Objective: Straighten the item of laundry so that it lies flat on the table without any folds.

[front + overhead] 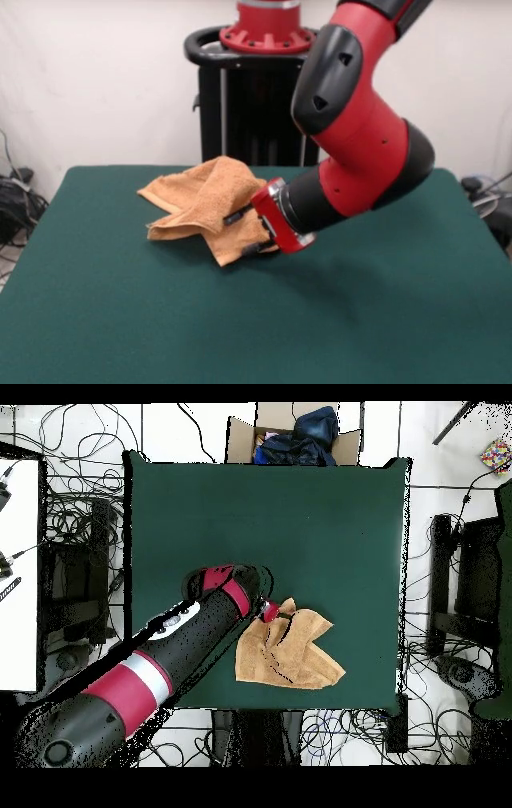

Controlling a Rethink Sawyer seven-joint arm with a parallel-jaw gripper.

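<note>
The orange-tan towel (210, 202) lies crumpled on the dark green table (160, 320), with folds and a flap turned over itself, toward the table's far side. In the overhead view the towel (290, 652) lies near the table's (330, 524) edge on the robot's side. My gripper (245, 233) is low at the towel's right edge, and its two black fingers (236, 216) stand apart with towel cloth between them. In the overhead view the gripper (270, 613) meets the towel's upper left corner.
The red and black arm (360, 152) slants down from the upper right over the table. The black pedestal (248, 88) stands behind the far edge. A cardboard box with dark clothes (295, 434) sits beyond the opposite table edge. Cables lie on the floor around.
</note>
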